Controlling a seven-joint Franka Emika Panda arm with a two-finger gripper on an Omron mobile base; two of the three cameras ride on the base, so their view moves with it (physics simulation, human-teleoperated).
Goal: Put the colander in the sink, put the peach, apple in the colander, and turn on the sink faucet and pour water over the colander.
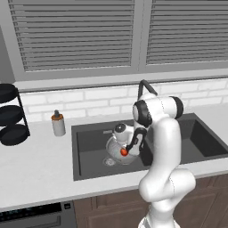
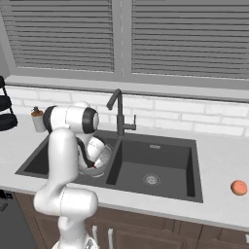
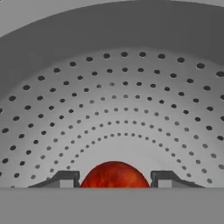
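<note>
Down in the left basin of the sink (image 1: 89, 147) the colander (image 1: 116, 153) sits on the floor of the basin, and the gripper (image 1: 125, 150) reaches into its bowl from the right. Between the two dark fingertips (image 3: 66, 179) sits the apple (image 3: 114, 175), red with an orange tinge, with one tip close on either side of it; the jaws are closed on the fruit, and it hangs just above the perforated wall of the colander (image 3: 122, 109). From the left base view the apple (image 1: 124, 152) shows as a small red spot inside the silver rim. From the right base view the colander (image 2: 99, 163) is mostly hidden behind the white arm, at the divider between the two basins. Behind the sink (image 2: 160, 168) rises the faucet (image 2: 118, 113), its hooked spout pointing left. Far to the right on the counter (image 2: 219, 160), near its front edge and well apart from the sink, lies the peach (image 2: 238, 187). On the left side of the counter, near the back wall, stands a soap dispenser (image 1: 58, 123), and further left a rack holds black dishes (image 1: 12, 116).
</note>
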